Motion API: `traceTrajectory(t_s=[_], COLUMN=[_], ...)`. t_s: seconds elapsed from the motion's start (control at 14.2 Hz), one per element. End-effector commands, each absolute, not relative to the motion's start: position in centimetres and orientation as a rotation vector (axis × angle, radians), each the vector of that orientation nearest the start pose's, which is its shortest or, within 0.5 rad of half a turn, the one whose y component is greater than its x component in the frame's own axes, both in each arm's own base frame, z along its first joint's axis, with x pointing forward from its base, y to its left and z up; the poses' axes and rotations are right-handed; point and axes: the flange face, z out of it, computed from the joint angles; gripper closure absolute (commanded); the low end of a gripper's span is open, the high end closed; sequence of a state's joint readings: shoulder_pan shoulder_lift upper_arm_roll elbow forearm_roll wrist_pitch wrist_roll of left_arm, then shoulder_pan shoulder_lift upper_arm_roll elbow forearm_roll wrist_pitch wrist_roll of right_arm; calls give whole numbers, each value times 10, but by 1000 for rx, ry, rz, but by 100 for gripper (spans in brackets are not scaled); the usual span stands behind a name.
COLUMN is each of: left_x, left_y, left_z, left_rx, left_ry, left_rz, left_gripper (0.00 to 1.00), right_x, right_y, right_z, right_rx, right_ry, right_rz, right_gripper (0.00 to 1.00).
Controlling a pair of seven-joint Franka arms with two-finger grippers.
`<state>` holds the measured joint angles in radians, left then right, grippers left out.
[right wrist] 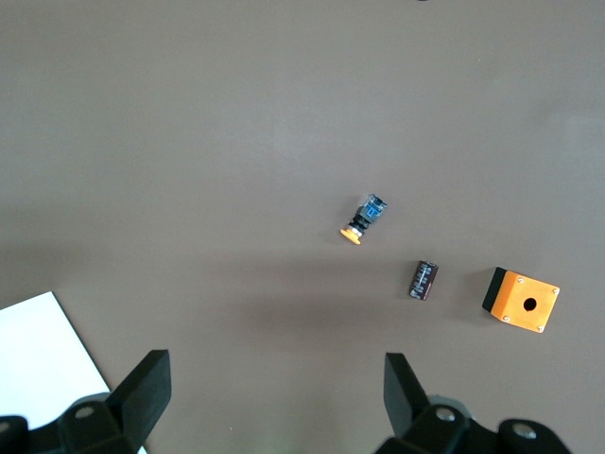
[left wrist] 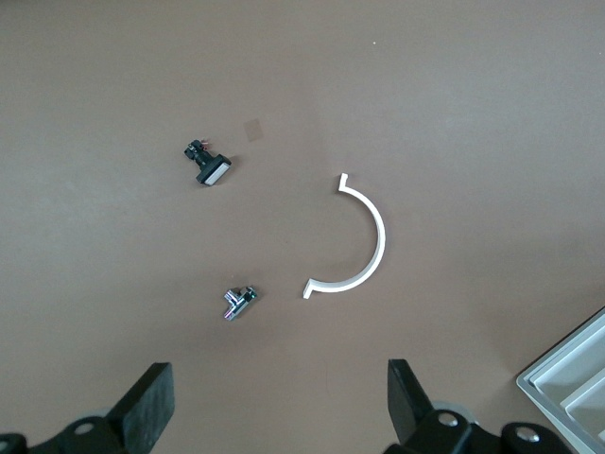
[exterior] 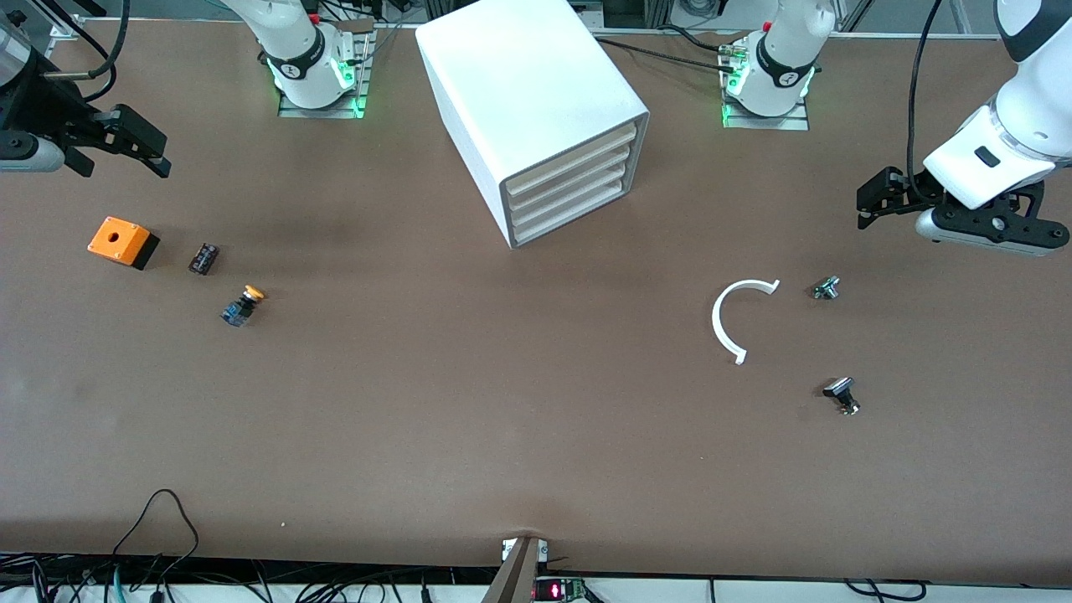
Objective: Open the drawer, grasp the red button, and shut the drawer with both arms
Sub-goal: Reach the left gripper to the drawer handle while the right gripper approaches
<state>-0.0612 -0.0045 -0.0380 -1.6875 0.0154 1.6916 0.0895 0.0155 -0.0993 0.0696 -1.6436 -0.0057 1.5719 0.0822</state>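
A white cabinet stands at the middle of the table's edge along the robot bases, its four cream drawers all shut; the red-capped button is not visible, so it is probably inside one. The left gripper hangs over the left arm's end of the table and the right gripper over the right arm's end, both with fingers wide apart and empty. The drawer looks light, stiff, smooth plastic, best hooked at its front lip while the other arm steadies the cabinet.
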Motion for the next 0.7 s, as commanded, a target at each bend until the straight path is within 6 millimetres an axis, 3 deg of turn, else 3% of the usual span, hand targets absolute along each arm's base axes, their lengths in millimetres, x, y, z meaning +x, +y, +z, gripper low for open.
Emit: traceTrajectory(t_s=[0.0, 0.21, 0.49, 0.63], left_x=[562, 562, 562, 561], left_y=[-56, -56, -57, -58], left_z=[589, 589, 589, 583], left_rx=[-3116, -3116, -3116, -3126], left_ry=[294, 297, 292, 294], left_rz=[-15, -15, -12, 36], left_gripper=[1, 1, 1, 1], right_x=[519, 519, 524, 524], right_y=[45, 49, 54, 55], right_z=[646, 650, 622, 619], right_rx=[-3148, -3149, -3161, -3154], right_ry=[34, 22, -9, 5], right_rz=[-27, -35, 87, 107], right_gripper=[0, 0, 0, 0])
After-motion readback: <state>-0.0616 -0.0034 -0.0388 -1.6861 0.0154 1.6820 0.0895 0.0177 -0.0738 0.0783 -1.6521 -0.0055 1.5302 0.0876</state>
